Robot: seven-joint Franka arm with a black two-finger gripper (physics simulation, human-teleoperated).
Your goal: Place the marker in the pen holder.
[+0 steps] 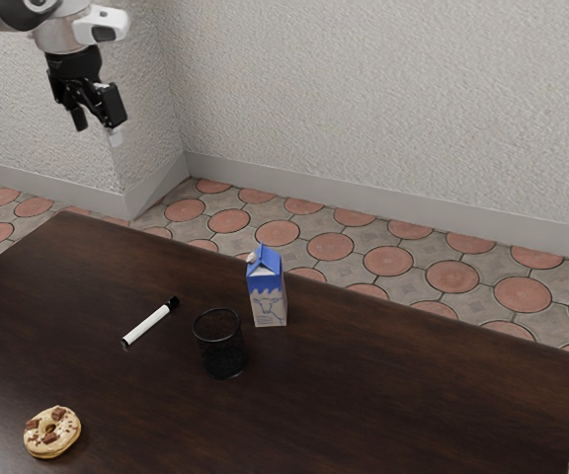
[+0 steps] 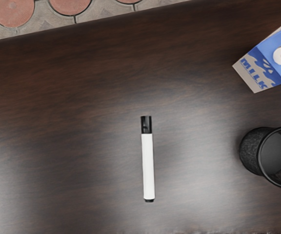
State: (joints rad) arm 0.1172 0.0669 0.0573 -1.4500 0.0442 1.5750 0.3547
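Observation:
High above the table, at the exterior view's upper left, my gripper (image 1: pixel 98 120) hangs open with a gap between its fingers, well away from every object. The white marker (image 1: pixel 148 324) with a black cap lies flat on the dark table; the wrist view has this marker (image 2: pixel 148 165) near its middle, under my hand. A black mesh pen holder (image 1: pixel 221 346) stands upright, a short way from the marker. In the wrist view the round opening of the pen holder (image 2: pixel 262 153) faces up, partly cut off by the edge.
A blue and white milk carton (image 1: pixel 268 291) stands upright just behind the pen holder, and its top (image 2: pixel 272 58) shows in the wrist view. A donut (image 1: pixel 52 433) lies near the exterior view's lower left on the table (image 1: pixel 413 395).

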